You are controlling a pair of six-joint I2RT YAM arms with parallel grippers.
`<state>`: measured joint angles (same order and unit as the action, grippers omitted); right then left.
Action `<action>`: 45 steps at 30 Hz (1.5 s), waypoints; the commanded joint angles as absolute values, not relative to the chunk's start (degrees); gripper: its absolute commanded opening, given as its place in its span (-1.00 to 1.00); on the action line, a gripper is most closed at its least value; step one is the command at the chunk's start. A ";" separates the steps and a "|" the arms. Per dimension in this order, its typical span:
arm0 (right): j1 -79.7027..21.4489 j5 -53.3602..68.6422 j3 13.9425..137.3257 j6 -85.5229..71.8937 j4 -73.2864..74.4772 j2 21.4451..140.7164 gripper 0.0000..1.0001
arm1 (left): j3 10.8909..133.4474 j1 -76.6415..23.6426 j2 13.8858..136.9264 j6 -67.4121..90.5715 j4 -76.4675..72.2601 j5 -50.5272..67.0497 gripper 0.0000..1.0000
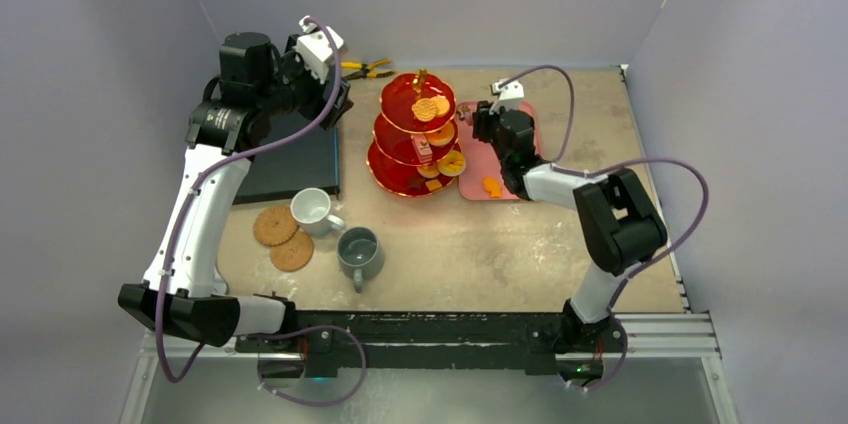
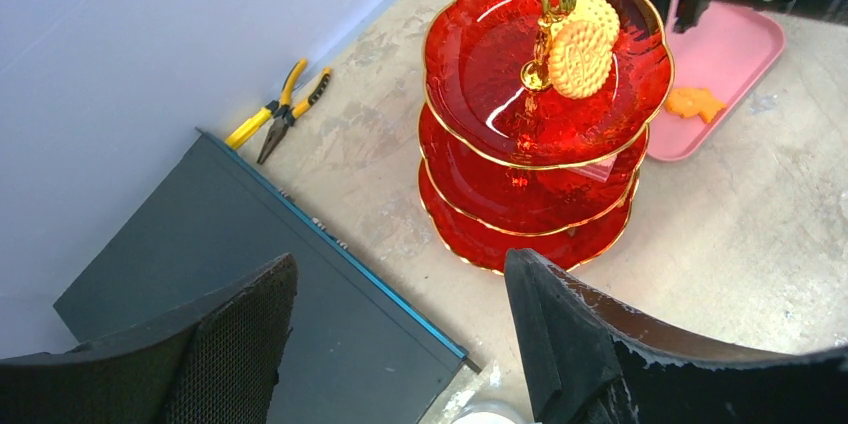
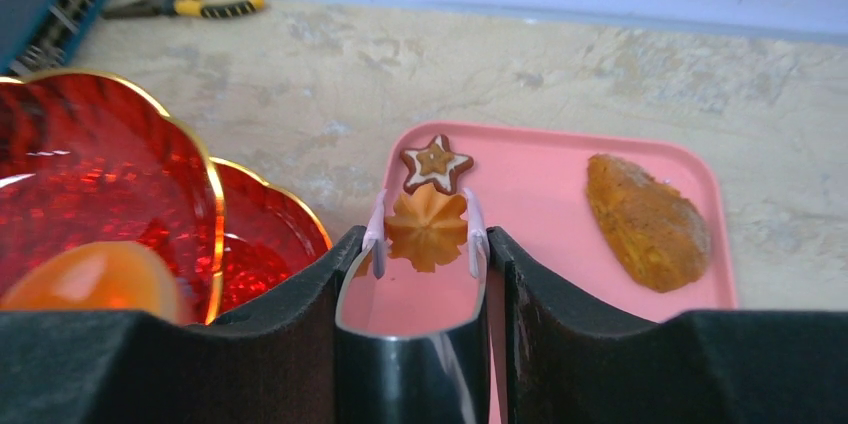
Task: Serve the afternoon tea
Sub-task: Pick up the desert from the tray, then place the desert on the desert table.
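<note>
The red three-tier stand [image 1: 418, 134] with gold handle stands mid-table and holds several biscuits; a round biscuit [image 2: 583, 47] leans on its top tier. My right gripper [image 3: 425, 264] is shut on black tongs [image 3: 410, 344]. The tongs' lilac tips pinch an orange flower biscuit [image 3: 427, 229] over the pink tray [image 3: 540, 174]. A star biscuit [image 3: 436, 164] and a brown pastry [image 3: 648, 221] lie on the tray. My left gripper [image 2: 400, 334] is open and empty, above the dark slab's edge, left of the stand. The white mug [image 1: 312, 209], grey mug [image 1: 358, 251] and two cork coasters [image 1: 275, 225] sit front left.
The dark slab [image 1: 290, 164] lies at the left. Yellow-handled pliers [image 1: 365, 69] lie at the back wall behind the stand. The right arm [image 1: 610, 214] reaches over the right side of the table to the pink tray [image 1: 472, 162].
</note>
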<state>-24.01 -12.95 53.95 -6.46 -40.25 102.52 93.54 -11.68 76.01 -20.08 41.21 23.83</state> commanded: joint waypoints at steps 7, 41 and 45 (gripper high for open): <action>-30.81 -14.29 43.43 -8.13 -37.82 83.49 -0.42 | 95.34 -11.43 75.32 -19.99 40.25 23.99 0.48; -54.84 -26.74 43.55 -15.56 -37.28 73.21 -0.34 | 94.75 -11.50 75.11 -18.97 39.77 26.36 0.45; -55.81 -29.10 43.84 -15.85 -41.39 76.31 -0.34 | 94.77 -11.43 75.06 -19.15 39.90 26.32 0.45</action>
<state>-54.81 -25.04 41.25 -15.00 -33.67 74.43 93.54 -11.68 76.01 -19.88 41.21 25.19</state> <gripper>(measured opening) 0.451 0.729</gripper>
